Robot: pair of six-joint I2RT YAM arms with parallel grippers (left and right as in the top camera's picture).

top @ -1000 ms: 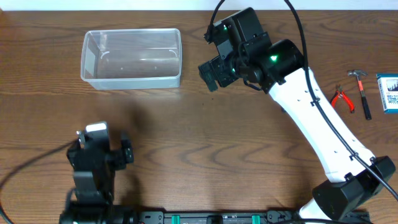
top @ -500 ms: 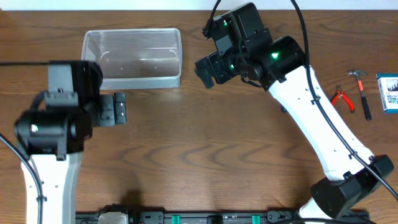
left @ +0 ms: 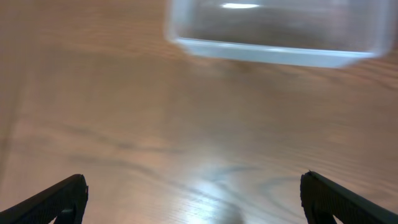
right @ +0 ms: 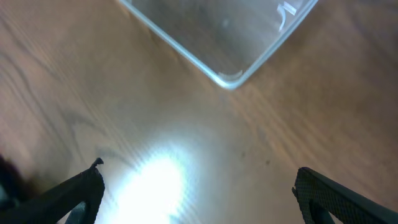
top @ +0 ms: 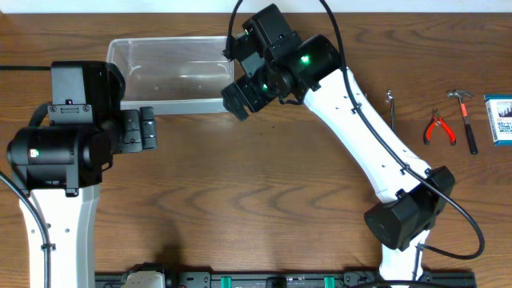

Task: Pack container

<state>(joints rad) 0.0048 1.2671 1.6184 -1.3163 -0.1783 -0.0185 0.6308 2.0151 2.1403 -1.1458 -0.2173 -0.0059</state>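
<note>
As seen from overhead, found the container (top: 170, 76) at the far left of the surface (top: 264, 200). Noted the left gripper (top: 138, 130) just near of its left end, jaws spread wide, and the right gripper (top: 238, 102) by its right near corner, jaws likewise apart.

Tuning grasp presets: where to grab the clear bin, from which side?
On the container, pinch the near long wall from straight above, one finger inside, one outside. It sits upright, open-topped, likely too wide to span; the thin wall should fit the jaws.
</note>
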